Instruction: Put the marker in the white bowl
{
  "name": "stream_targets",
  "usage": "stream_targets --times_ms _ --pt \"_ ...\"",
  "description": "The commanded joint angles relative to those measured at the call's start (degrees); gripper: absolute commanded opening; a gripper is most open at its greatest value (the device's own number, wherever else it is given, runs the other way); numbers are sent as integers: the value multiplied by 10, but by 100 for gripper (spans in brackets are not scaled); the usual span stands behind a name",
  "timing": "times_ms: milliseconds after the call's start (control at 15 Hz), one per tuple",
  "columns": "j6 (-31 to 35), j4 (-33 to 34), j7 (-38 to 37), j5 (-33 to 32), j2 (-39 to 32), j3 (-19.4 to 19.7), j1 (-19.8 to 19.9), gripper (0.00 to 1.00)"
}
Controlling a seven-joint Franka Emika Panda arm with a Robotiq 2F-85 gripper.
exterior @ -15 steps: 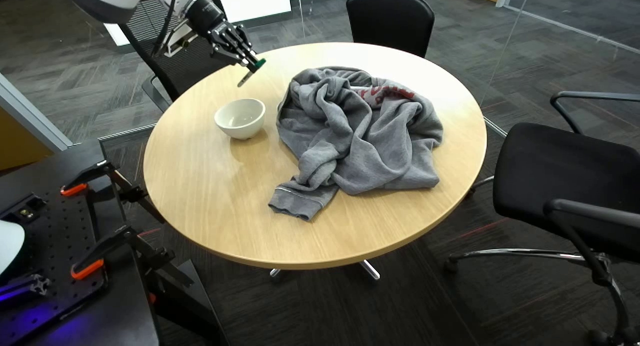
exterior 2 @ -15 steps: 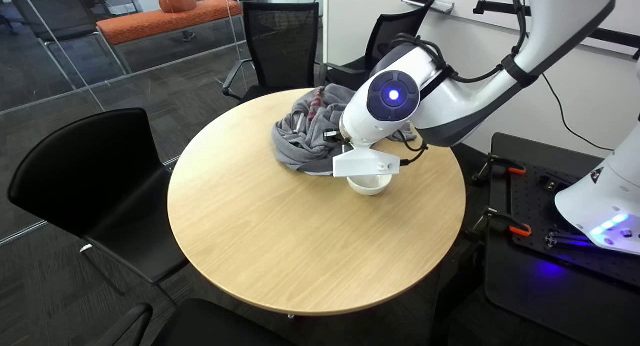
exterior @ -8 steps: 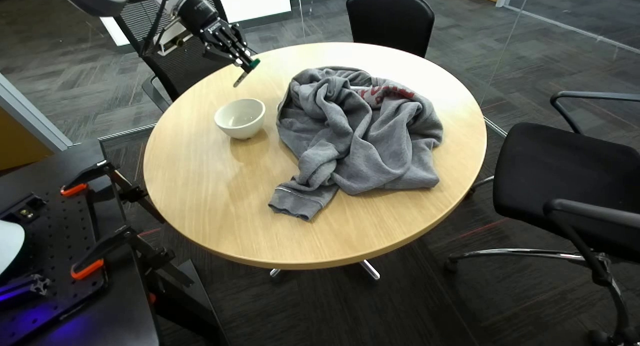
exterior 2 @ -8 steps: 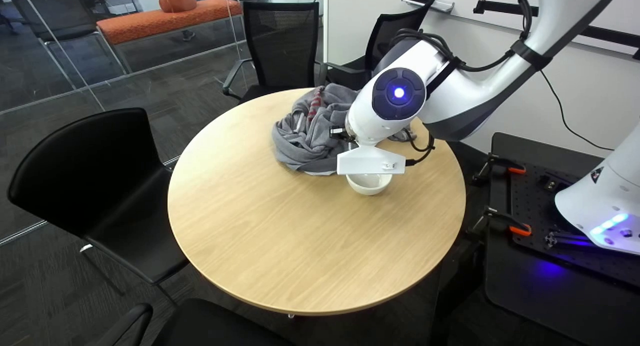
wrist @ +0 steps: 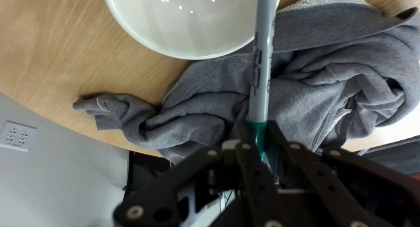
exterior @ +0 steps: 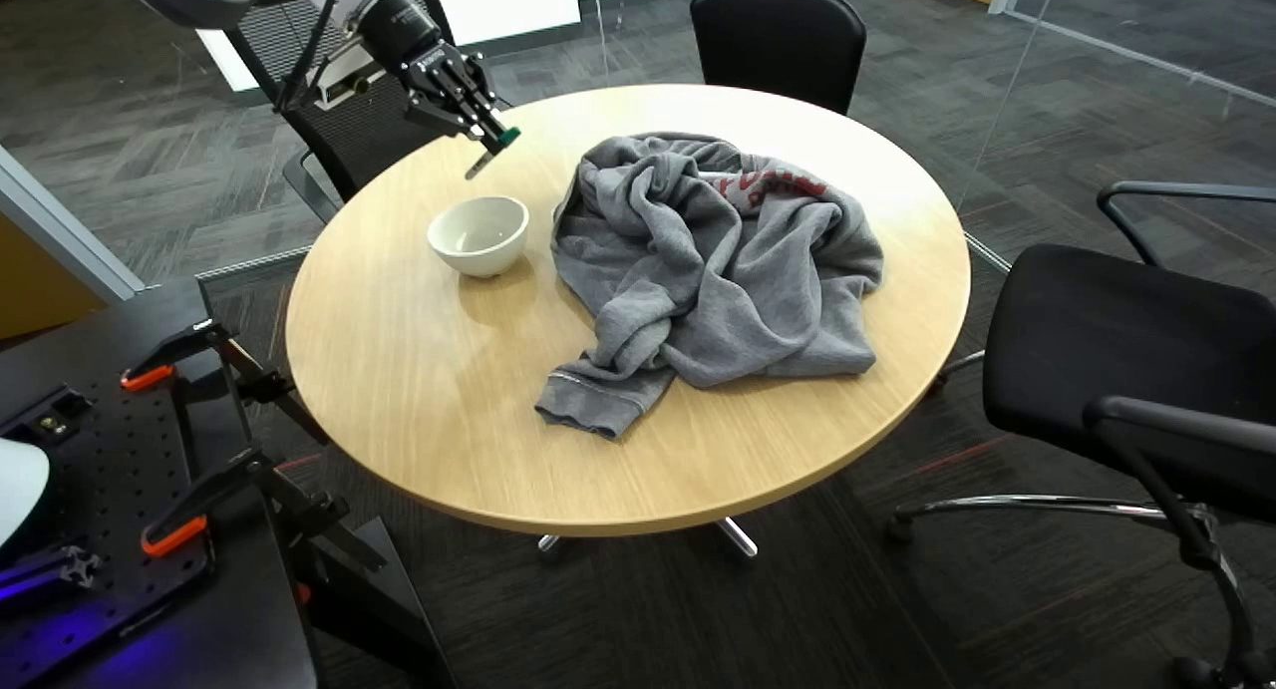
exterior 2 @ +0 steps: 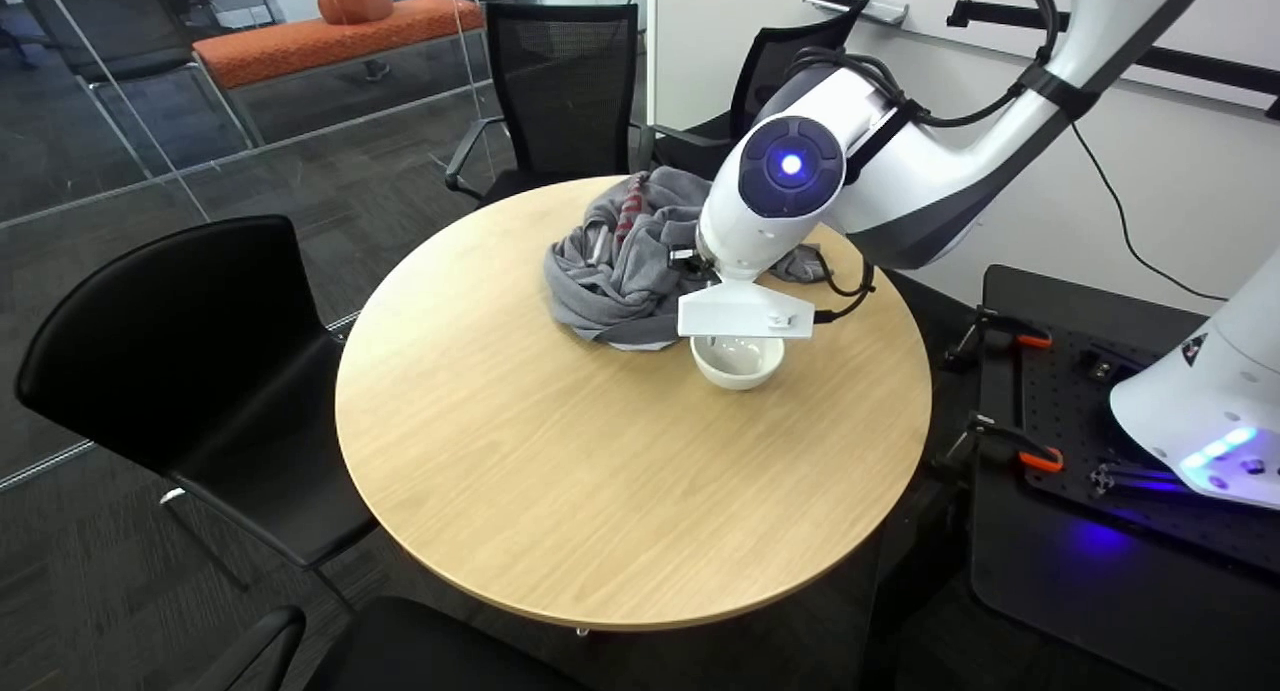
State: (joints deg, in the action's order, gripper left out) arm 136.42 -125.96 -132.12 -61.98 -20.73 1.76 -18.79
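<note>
- Robotiq gripper: I have it clamped on the green end of the Sharpie marker; in the wrist view both black fingers pinch that end.
- Marker is in the air, tilted. In an exterior view its grey barrel slants down toward a point between 7 and 8 o'clock.
- White bowl: upright on the round wooden table, about 10 o'clock on the tabletop in this view. Marker's free end sits near the bowl's 12 o'clock rim, above it and apart.
- Wrist view: bowl at 12 o'clock, cut by the frame. Barrel runs up across its rim, far end out of frame; from this angle I cannot tell whether that end is over the bowl.
- Grey sweatshirt: crumpled, red lettering, just beside the bowl, spread from its 3 to 4 o'clock.
- Franka Panda arm: in an exterior view the arm reaches in from 2 o'clock. White bracket on the wrist covers part of the bowl's rim; fingertips hidden from me there.
- Around the table, in an exterior view: black chair at 1 o'clock, black armchair at 3, black workbench with orange-tipped clamps off 8.
</note>
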Motion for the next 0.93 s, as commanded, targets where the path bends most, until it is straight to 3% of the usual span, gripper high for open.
stream_targets --times_ms 0,867 --pt "-23 -7 -20 -7 10 -22 27 4" --pt "-48 1 4 9 -30 -34 50 4"
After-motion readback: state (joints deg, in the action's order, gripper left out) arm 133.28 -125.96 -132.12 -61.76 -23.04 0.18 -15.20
